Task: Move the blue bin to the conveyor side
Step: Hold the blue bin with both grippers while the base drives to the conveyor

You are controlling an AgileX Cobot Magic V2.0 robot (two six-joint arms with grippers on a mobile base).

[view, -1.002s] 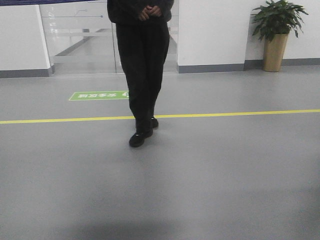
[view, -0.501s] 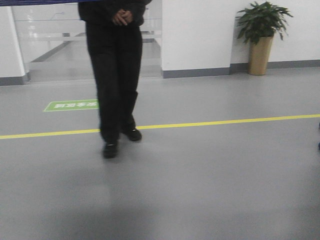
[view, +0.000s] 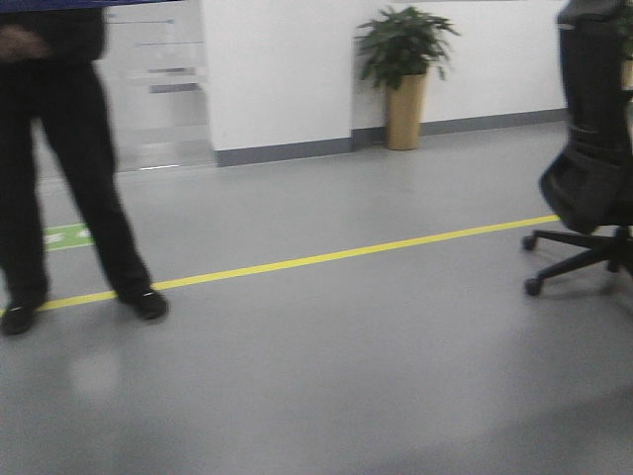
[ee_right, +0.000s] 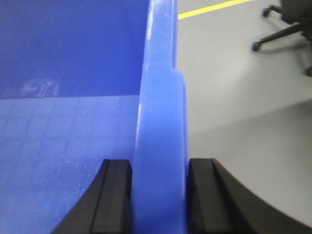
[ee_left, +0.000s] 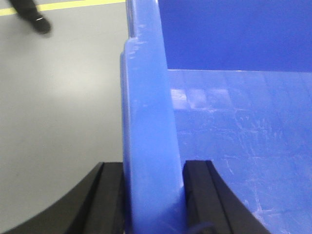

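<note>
Between the two wrist cameras: the blue bin, bright blue glossy plastic with a thick rounded rim. The inner walls are smooth and a faint square grid is moulded into the scuffed floor of the tote. It looks empty as far as these views reach.

The left gripper is clamped on one side wall. One black finger is on the outside face and the other is inside the bin, both pressed against the plastic with the rim rising between them. The right gripper has the same grip on the opposite wall: inner finger inside the tote, outer one outside, no gap showing.

So the bin hangs or sits between the two arms, held at both side walls. Cannot tell whether its base rests on anything.

Past the walls is grey floor with a yellow line across it. A person in black clothes and black shoes stands at the left on the line, a green floor sign just behind the legs. A black office chair is at the right edge. A potted plant stands against the white wall at the back.
</note>
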